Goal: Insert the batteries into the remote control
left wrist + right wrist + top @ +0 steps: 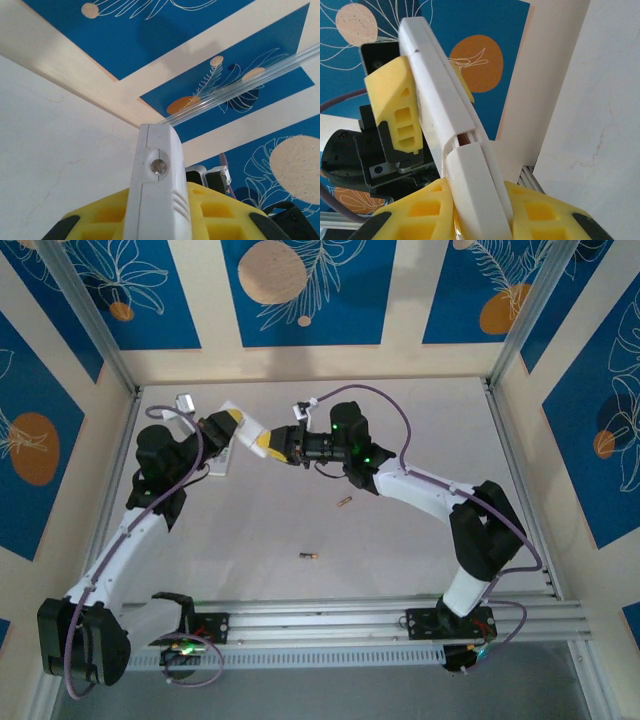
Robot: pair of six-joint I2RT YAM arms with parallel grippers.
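Note:
The white remote control [247, 430] is held in the air at the back left of the table, between both grippers. My left gripper [228, 425] is shut on its front end, where a small clear LED [160, 166] faces the left wrist camera. My right gripper [480, 215] is closed around the other end, its yellow fingers [415, 210] on either side of the battery cover [475, 185]. A coppery battery [465, 139] shows in the narrow gap above the cover. Two loose batteries lie on the table, one [345, 503] mid-table and one [309, 556] nearer the front.
A white flat piece [222, 462] lies on the table just below the left gripper. Beige walls with blue panels close in the back and both sides. An aluminium rail [380, 620] runs along the near edge between the arm bases.

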